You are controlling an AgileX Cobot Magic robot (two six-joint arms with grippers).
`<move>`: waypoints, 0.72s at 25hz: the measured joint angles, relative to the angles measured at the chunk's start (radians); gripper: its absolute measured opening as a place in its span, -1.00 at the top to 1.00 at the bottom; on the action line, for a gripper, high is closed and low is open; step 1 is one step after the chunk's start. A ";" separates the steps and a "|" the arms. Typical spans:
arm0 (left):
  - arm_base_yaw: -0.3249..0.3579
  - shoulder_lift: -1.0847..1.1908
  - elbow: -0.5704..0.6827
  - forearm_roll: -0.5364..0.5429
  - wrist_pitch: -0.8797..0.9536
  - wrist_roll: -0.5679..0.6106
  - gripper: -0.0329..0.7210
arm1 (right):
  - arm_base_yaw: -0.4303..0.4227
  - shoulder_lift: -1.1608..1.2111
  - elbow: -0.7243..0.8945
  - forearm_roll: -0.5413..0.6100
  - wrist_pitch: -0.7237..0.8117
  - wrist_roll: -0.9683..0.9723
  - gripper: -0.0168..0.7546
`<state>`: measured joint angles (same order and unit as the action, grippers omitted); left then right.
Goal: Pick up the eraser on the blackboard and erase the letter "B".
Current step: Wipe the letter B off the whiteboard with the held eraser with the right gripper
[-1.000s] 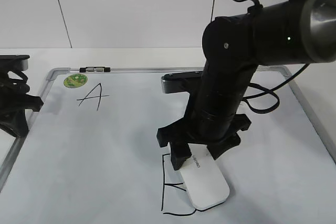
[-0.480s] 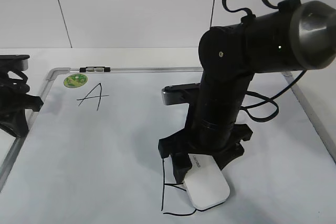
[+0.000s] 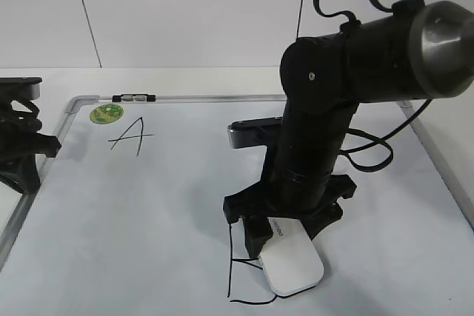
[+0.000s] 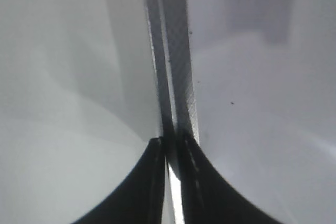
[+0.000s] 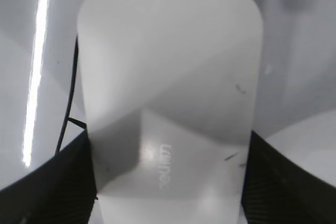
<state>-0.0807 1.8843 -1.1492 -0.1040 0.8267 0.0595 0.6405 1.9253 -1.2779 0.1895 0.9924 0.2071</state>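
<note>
eraser clamped in right gripper, flat on whiteboard near front edge, over letter "b"; right side covered, left strokes visible. left gripper pinched narrow.

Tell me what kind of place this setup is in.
Probably a robot test bench in a lab: a whiteboard lies flat with marker letters, plain white panels stand behind it, and two black robot arms work there, one gripper holding an eraser.

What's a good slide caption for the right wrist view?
Right end effector shut on the white eraser, pressed flat on the whiteboard over black strokes of the letter "B".
</note>
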 joint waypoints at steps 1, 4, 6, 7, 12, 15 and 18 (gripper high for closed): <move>0.000 0.000 0.000 0.000 0.000 0.000 0.78 | 0.000 0.000 0.000 0.000 0.000 0.000 -0.54; 0.000 0.000 0.000 0.000 0.000 0.000 0.78 | 0.000 0.000 0.000 0.000 0.000 0.000 -0.54; 0.000 0.000 0.000 0.000 0.000 0.000 0.78 | 0.000 0.000 0.000 0.000 0.000 0.000 -0.54; 0.000 0.000 0.000 0.000 0.000 0.000 0.78 | 0.000 0.000 0.000 0.000 0.002 0.000 -0.54; 0.000 0.000 0.000 0.000 0.000 0.000 0.78 | 0.001 0.008 -0.025 -0.015 0.047 -0.002 -0.54; 0.000 0.000 0.000 0.000 0.002 0.000 0.78 | 0.001 0.008 -0.046 -0.037 0.072 -0.014 -0.53; 0.000 0.000 0.000 -0.002 0.002 0.000 0.78 | 0.001 0.008 -0.049 -0.050 0.072 -0.027 -0.53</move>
<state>-0.0807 1.8843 -1.1492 -0.1058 0.8288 0.0595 0.6418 1.9338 -1.3272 0.1394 1.0641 0.1803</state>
